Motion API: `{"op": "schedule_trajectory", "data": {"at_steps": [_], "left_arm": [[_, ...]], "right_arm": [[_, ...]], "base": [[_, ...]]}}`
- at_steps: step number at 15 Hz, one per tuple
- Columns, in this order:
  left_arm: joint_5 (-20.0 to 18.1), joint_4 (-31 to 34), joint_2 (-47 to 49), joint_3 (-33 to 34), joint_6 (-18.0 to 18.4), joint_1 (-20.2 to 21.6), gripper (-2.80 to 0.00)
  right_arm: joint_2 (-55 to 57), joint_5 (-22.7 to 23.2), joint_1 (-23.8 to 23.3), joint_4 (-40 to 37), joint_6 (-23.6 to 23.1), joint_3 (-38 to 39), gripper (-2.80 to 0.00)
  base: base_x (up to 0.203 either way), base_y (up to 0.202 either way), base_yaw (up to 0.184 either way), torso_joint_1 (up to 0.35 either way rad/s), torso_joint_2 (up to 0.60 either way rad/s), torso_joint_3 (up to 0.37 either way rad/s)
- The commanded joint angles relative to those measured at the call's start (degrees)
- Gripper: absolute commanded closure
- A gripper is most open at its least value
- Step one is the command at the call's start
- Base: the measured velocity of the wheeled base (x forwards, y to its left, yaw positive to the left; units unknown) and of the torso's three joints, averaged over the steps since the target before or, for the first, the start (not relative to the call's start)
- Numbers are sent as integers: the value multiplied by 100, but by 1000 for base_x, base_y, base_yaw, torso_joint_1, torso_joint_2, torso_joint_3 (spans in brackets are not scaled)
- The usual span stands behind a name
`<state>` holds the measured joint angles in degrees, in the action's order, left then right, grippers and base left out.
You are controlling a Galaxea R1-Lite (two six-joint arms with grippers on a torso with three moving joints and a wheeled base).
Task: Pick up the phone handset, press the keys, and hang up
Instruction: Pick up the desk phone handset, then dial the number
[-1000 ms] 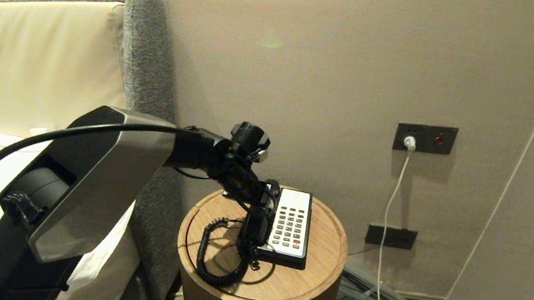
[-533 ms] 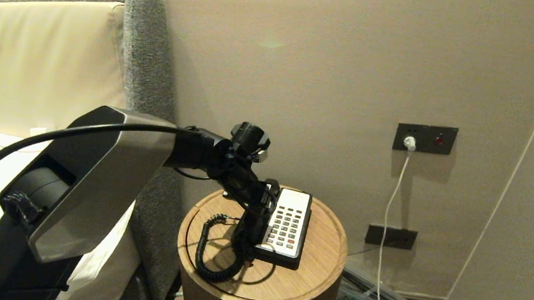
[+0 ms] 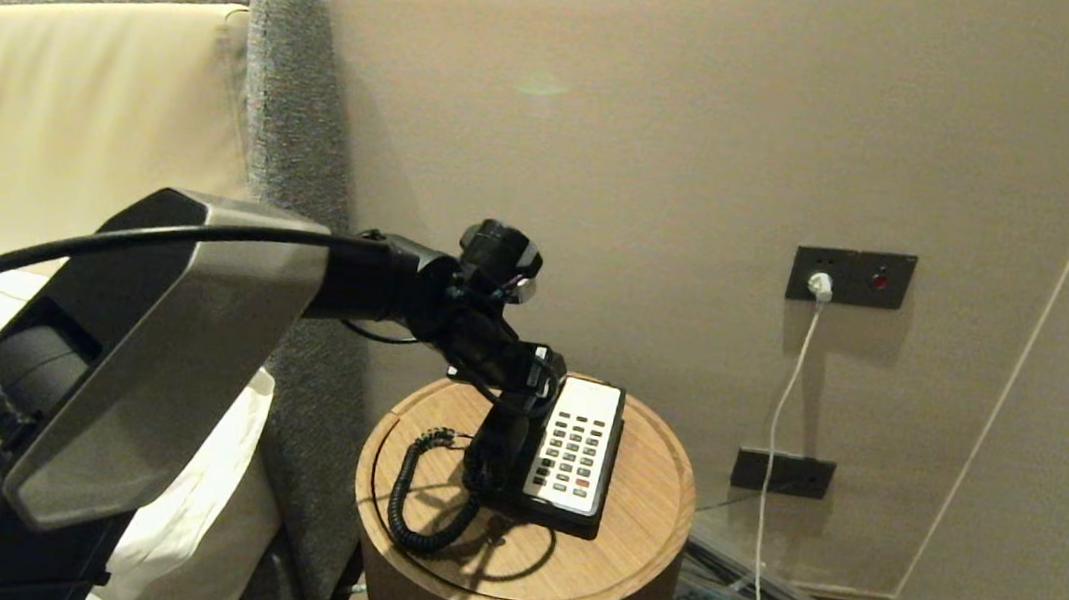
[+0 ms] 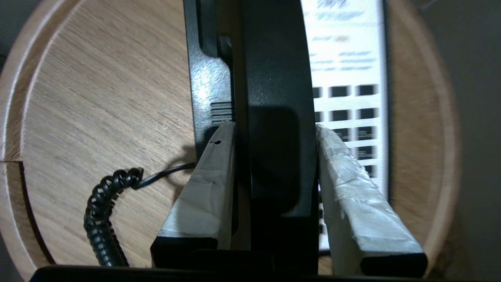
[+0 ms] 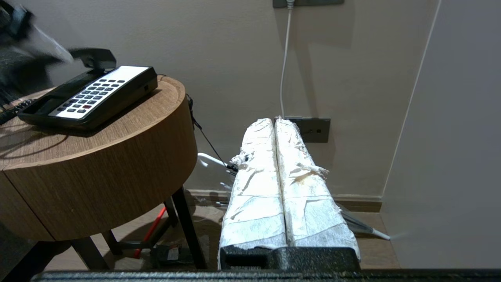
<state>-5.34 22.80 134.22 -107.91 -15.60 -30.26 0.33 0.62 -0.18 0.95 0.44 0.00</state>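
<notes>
Since the earlier frame our left gripper (image 4: 276,129) has clamped its 2 jaws across the phone handset (image 4: 274,98) and begun to lift it off the phone base (image 3: 560,514); our right gripper (image 5: 276,119) hangs parked, jaws together.

I see a long black plastic phone handset (image 4: 274,98) with a curly black cord (image 3: 416,498). The small buttons (image 3: 573,450) are dark grey, one is red, on a cream plate. The round wooden table (image 3: 604,570) is light brown with stripy grain. My gripper fingers (image 4: 352,188) are wrapped in whitish tape.
</notes>
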Motion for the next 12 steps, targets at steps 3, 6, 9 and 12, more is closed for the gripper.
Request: {"op": "schedule_trajectory", "data": {"at_steps": [3, 6, 9, 12], "left_arm": [[-10, 47, -872, 55, -424, 2, 0], [-11, 46, -1505, 354, -697, 7, 0], [-32, -5, -2143, 808, -953, 62, 0], [-339, -24, -2893, 1386, -1540, 279, 0]], "right_arm": [[2, -1, 1, 1, 0, 35, 0], [2, -1, 1, 1, 0, 35, 0], [2, -1, 1, 4, -7, 35, 0], [2, -1, 1, 1, 0, 35, 0]], "base": [[0, 0, 0, 0, 0, 0], [0, 0, 0, 0, 0, 0], [0, 0, 0, 0, 0, 0], [0, 0, 0, 0, 0, 0]]}}
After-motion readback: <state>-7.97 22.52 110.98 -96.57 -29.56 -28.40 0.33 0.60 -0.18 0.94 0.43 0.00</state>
